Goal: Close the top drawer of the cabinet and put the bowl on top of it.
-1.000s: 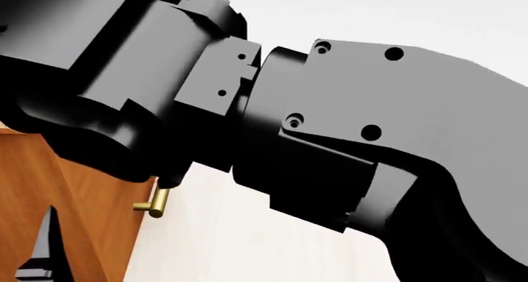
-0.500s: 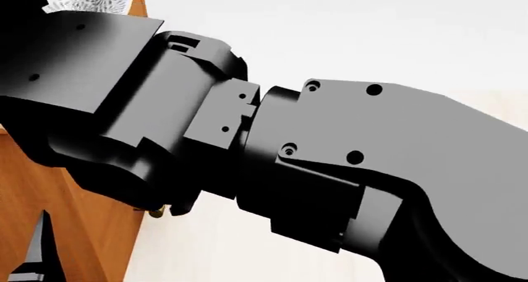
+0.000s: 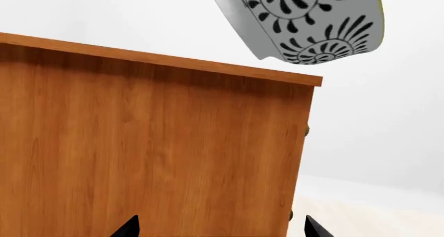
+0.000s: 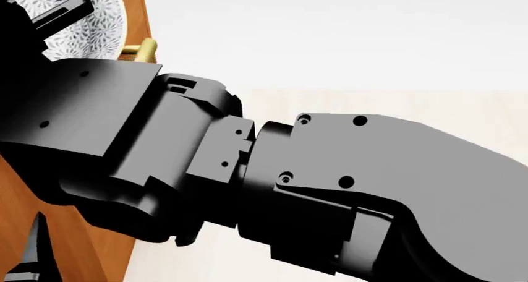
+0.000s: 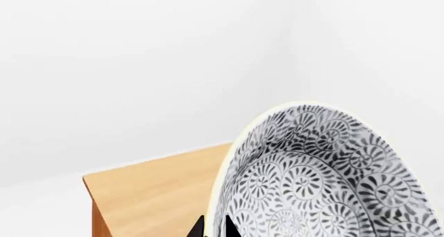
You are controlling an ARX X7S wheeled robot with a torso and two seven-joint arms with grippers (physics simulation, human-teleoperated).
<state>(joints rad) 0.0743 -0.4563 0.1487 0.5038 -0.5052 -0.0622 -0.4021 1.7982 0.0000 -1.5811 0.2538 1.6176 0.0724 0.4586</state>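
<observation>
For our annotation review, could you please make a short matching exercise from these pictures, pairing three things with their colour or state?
Things:
1. bowl
2. cabinet
3. brass handle
4. right arm

Descriptions:
A. orange-brown wood grain with a flat top
B. black, filling most of the head view
C. white with a dark floral pattern, held tilted in the air above the cabinet top
D. gold-coloured, sticking out at the cabinet's front edge

Pairs: 1-C, 2-A, 3-D, 4-B

Bright, even, sharp renders; faint shadows.
</observation>
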